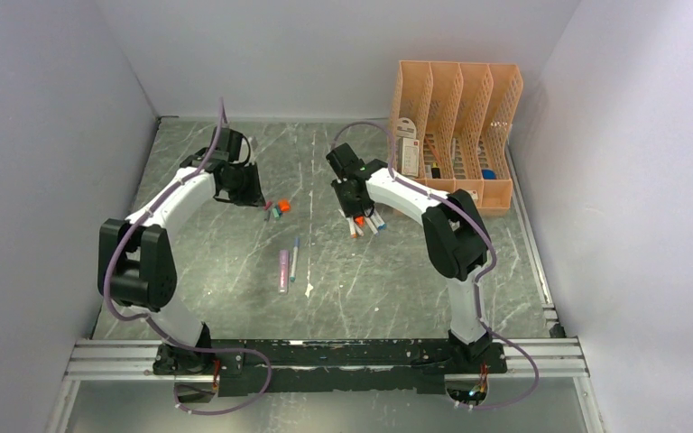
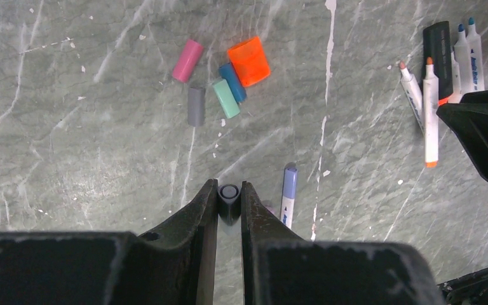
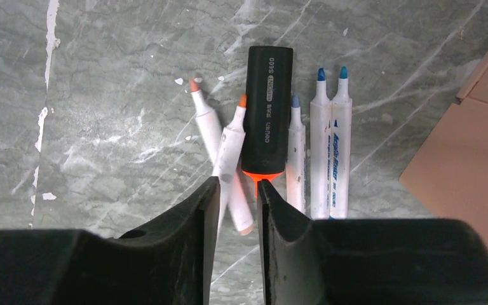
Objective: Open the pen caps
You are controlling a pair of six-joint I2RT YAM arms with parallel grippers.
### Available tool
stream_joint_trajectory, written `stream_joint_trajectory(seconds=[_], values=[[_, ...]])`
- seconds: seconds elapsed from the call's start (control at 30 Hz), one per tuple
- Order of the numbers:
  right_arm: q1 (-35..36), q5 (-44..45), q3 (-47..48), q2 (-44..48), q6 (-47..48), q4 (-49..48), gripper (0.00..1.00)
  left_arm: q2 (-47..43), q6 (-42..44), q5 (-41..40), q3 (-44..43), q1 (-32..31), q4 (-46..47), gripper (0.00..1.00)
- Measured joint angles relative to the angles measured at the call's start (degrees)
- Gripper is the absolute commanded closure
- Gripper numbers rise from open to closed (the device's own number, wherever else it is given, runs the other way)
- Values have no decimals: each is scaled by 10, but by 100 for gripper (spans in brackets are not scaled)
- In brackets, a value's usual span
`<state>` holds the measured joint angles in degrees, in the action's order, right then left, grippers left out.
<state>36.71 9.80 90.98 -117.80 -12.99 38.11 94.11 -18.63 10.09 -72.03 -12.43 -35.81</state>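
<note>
Left end effector (image 2: 229, 185) clenched on grey cap (image 2: 229, 193), right end effector (image 3: 237, 184) parted above uncapped pens (image 3: 329, 159)

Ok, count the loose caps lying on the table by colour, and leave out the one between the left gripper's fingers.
Pink cap: 1
Orange cap: 1
Blue cap: 1
Teal cap: 1
Grey cap: 1
Total: 5
Left out: the dark cap in the left gripper.
</note>
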Motion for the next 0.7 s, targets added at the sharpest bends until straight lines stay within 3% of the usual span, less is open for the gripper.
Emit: stream_joint_trajectory(seconds=[0.4, 0.6, 0.7], values=[[0, -8, -4, 8, -3, -1, 67, 63, 1, -12, -15, 0, 0, 89], [0, -41, -50, 79, -22, -6, 66, 117, 2, -30, -42, -3, 0, 85], [2, -56, -68, 110, -31, -9, 66, 137, 2, -37, -52, -6, 1, 76]])
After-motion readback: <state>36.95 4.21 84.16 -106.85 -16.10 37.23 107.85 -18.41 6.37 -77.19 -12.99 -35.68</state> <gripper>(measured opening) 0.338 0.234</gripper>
